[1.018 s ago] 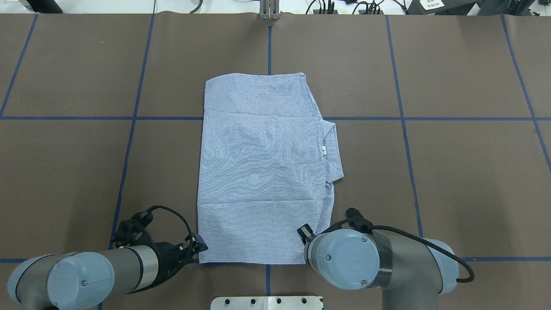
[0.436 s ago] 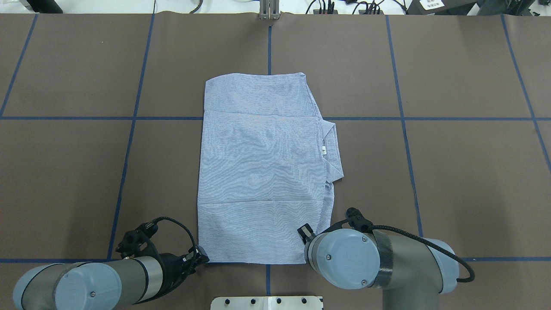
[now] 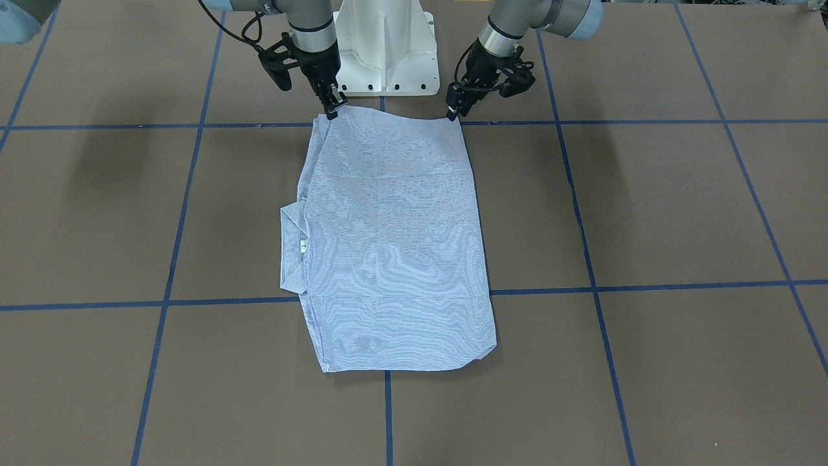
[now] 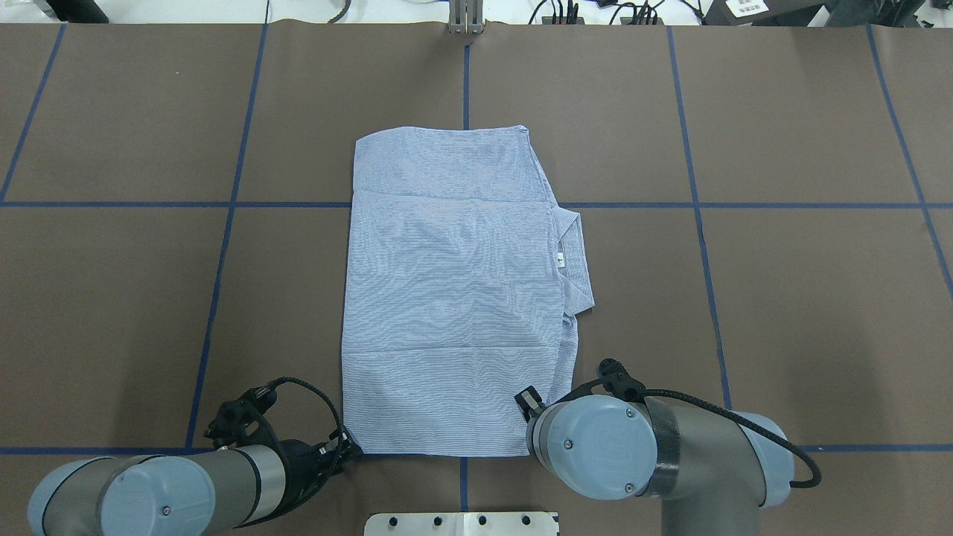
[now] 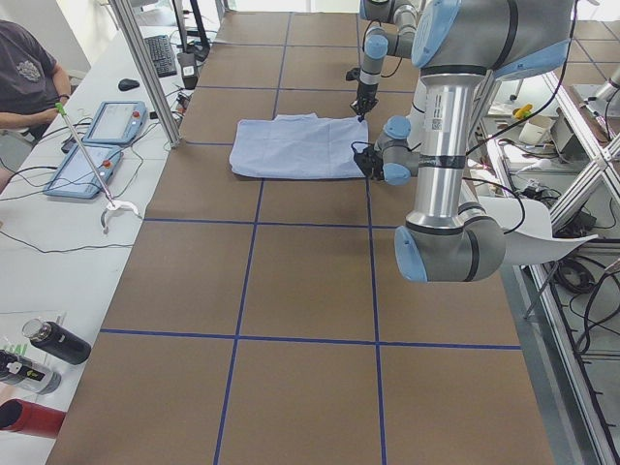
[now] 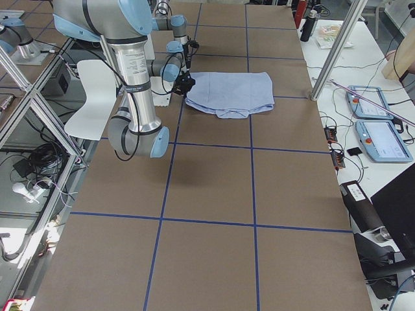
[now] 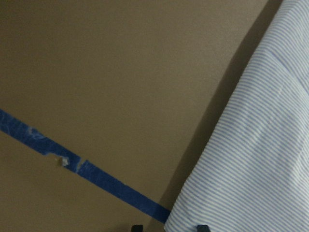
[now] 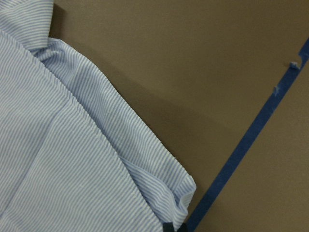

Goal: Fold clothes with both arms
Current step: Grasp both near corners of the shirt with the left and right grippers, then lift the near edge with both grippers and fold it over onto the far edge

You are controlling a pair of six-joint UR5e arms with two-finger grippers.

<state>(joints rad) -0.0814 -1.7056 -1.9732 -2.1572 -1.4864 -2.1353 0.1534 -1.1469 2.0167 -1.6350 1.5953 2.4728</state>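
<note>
Left gripper (image 4: pixel 351 449) has slid toward the frame's bottom edge since a second ago, reaching the lower-left corner of the one shirt (image 4: pixel 454 298); right arm (image 4: pixel 595 447) unchanged. Shirt lies folded flat, centre frame, collar (image 4: pixel 573 257) at right. Two arms, two grippers. Left fingertips (image 7: pixel 136 227), cropped by the frame edge, stand apart with the corner between them. Right gripper (image 3: pixel 332 111) touches the shirt's other near corner; overhead its arm hides it, grip unreadable.
</note>
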